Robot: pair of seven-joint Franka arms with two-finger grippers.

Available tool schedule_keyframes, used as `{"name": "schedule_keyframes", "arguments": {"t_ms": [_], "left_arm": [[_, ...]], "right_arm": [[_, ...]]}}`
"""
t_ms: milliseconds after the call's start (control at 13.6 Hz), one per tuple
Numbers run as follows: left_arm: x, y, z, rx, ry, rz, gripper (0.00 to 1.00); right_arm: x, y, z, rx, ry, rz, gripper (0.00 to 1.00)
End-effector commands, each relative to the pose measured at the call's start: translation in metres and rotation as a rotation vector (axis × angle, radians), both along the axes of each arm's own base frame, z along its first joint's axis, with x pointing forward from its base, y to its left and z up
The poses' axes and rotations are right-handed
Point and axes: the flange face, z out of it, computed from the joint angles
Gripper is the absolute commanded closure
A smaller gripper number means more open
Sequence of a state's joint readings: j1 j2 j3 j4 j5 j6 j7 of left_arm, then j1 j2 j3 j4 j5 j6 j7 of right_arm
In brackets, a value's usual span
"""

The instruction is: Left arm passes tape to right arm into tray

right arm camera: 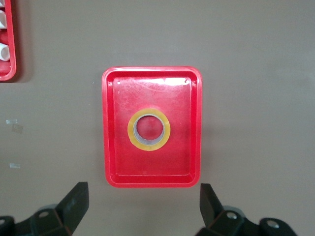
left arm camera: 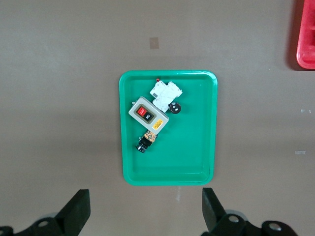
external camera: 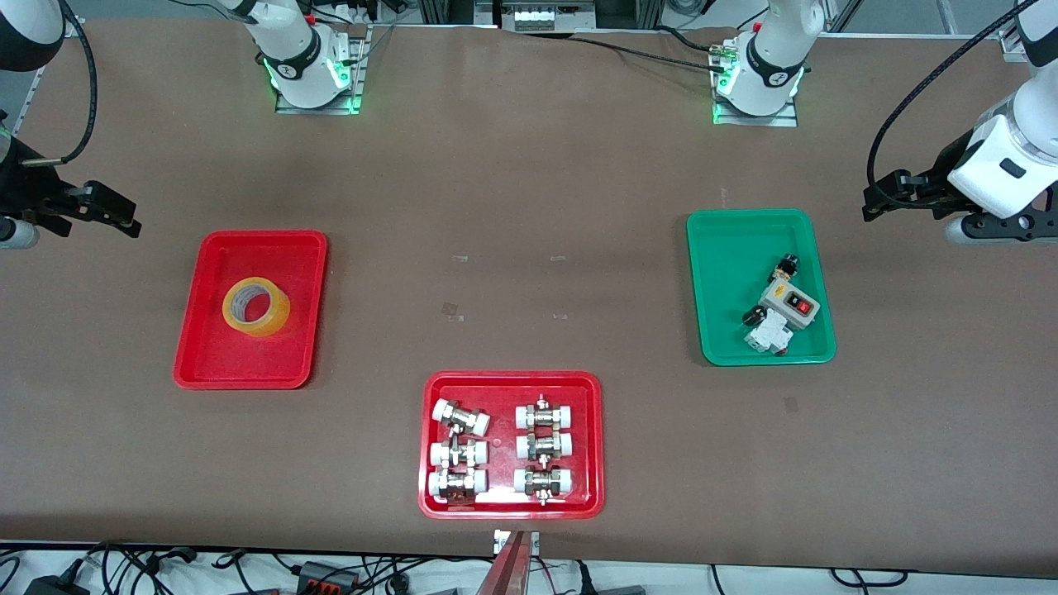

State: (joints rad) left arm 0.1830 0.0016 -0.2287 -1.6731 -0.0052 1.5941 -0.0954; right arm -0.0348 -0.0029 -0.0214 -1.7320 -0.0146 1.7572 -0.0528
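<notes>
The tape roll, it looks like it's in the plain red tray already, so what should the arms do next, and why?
Probably nothing more than hold back: the tape lies flat inside the red tray, and the left gripper and right gripper are both open, empty and high above the table.

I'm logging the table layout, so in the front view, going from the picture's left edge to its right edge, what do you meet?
right gripper → red tray holding the tape roll → red tray of white-capped metal fittings → green tray with the switch box → left gripper

You see the tape (external camera: 256,307), a yellow-amber roll, lying flat in the middle of the red tray (external camera: 198,330). That tray sits toward the right arm's end of your bench, between both long edges.
</notes>
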Motion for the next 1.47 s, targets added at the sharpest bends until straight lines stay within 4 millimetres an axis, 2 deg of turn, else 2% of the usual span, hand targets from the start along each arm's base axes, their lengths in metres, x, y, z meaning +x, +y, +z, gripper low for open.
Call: {"name": "schedule_keyframes", "arguments": {"t_ms": [0,367,1395], "left_arm": [[-0.005,0.001,0.007,0.002,-0.005,-0.010,0.00],[-0.005,0.000,0.007,0.003,-0.007,-0.011,0.00],[-0.004,-0.003,0.006,0.003,-0.008,-0.019,0.00]], "right_arm": [[-0.009,-0.001,0.001,-0.008,0.010,0.014,0.00],[-0.014,0.000,0.010,0.001,-0.005,0.012,0.00],[-0.018,0.000,0.012,0.007,0.011,-0.007,0.00]]}}
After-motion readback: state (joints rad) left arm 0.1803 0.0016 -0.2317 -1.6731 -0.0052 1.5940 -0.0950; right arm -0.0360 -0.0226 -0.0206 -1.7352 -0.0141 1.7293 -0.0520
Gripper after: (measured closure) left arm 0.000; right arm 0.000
